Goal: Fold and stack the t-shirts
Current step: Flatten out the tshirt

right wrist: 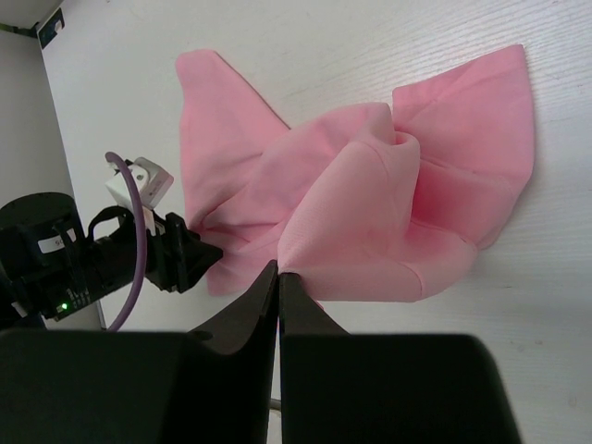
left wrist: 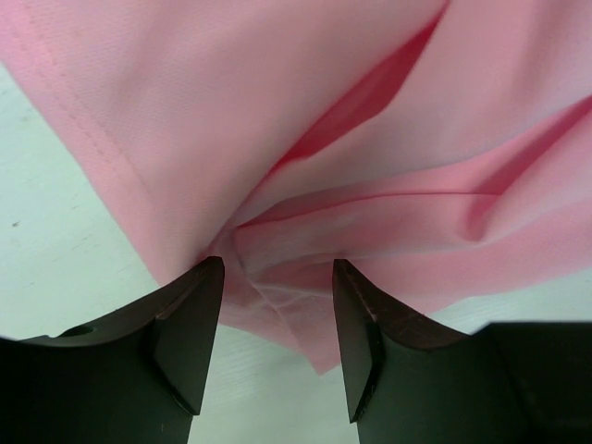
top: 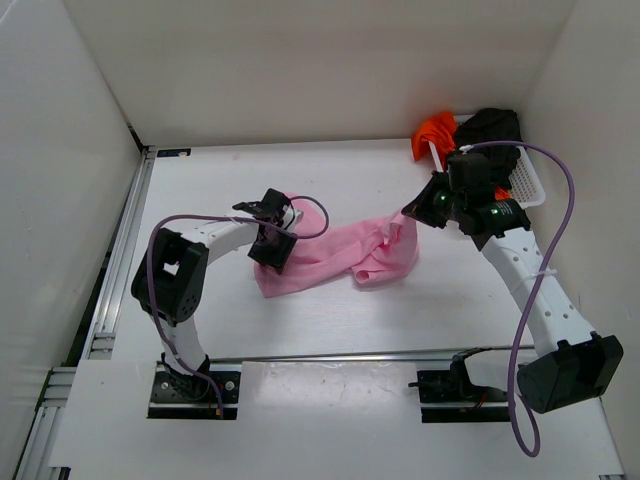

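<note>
A robot lab cell: white panel walls (top: 330, 70), aluminium frame rail (top: 113, 275).

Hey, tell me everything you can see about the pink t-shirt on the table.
The pink t-shirt is light pink, soft fine-knit fabric with a stitched hem, crumpled and not yet folded. It lies across the middle of the white table. The right gripper is shut on a fold at its right end, holding it raised. At its left end, the left gripper has open fingers straddling a bunched edge.
</note>
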